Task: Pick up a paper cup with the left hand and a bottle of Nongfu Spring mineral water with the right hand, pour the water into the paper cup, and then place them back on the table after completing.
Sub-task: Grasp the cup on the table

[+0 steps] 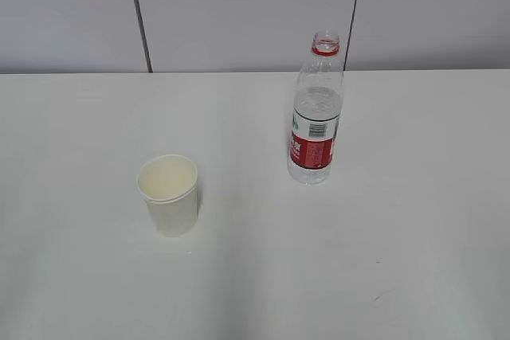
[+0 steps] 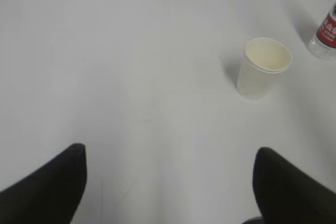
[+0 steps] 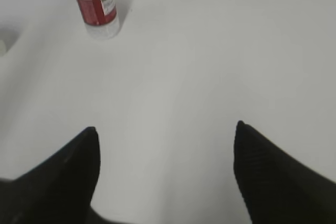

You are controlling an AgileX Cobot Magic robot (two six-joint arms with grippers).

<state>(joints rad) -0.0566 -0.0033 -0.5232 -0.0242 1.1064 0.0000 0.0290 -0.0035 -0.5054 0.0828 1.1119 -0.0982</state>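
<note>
A white paper cup (image 1: 168, 194) stands upright on the white table (image 1: 398, 260), left of centre. It also shows in the left wrist view (image 2: 262, 67), far ahead and to the right of my left gripper (image 2: 170, 153), which is open and empty. A clear water bottle (image 1: 315, 111) with a red label and no cap stands upright to the right of the cup, partly filled with water. In the right wrist view the bottle (image 3: 95, 3) is at the top left, far from my right gripper (image 3: 165, 127), which is open and empty. Neither gripper shows in the exterior view.
A grey panelled wall (image 1: 239, 13) runs behind the table's far edge. A faint dark scuff (image 1: 376, 298) marks the tabletop at the front right.
</note>
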